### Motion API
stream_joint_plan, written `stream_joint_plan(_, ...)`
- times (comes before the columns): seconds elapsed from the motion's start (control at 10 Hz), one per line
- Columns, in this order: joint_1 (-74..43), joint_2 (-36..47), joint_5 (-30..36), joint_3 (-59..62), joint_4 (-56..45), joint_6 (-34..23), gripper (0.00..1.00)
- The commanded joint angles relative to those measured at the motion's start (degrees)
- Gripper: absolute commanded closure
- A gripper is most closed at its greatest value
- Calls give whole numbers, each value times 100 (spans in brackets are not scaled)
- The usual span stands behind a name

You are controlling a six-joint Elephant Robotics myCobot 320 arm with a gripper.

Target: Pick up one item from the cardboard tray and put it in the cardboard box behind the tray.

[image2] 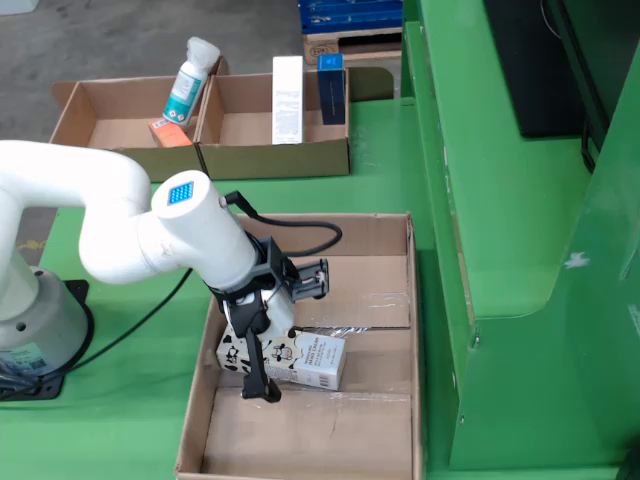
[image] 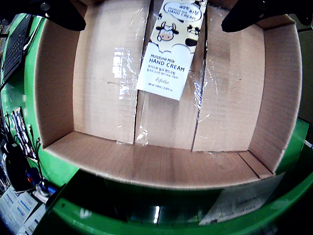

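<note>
Below the two open dark fingers of the gripper [image2: 262, 372], the hand cream carton [image2: 290, 360] lies ungripped inside the large cardboard tray [image2: 395, 300], which suggests the arm is coming down to pick it up. In the fixed view, reading from the left, the white arm [image2: 120, 225] reaches over from its base at the frame's left edge and bends down into the tray; the carton sits under the wrist with its cow-print end toward the left wall and its white end pointing right, lying close to level on the floor. One black finger [image2: 262, 370] crosses the carton's near face, but the jaws stand open wider than the carton, not yet clamped on it. The camera riding on the gripper looks straight down into the tray: on the left a brown wall [image: 54, 83], then taped floor flaps [image: 102, 78], then the carton [image: 171, 49] at upper centre with its printed face up, flanked by the dark finger shapes at both top corners. Beyond the tray in the fixed view stands the cardboard box [image2: 130, 115] holding a bottle [image2: 186, 82] and upright cartons [image2: 288, 98], well apart from the gripper. Judging from this, the grasp, the lift, the carry to the box behind and the release are what remain.
</note>
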Motion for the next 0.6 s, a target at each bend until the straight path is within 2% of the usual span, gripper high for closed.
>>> stream_joint_plan(0.0, -47, -210, -7, 269, 111, -41, 0)
stream_joint_plan(0.5, -23, -993, 32, 634, 186, -39, 0)
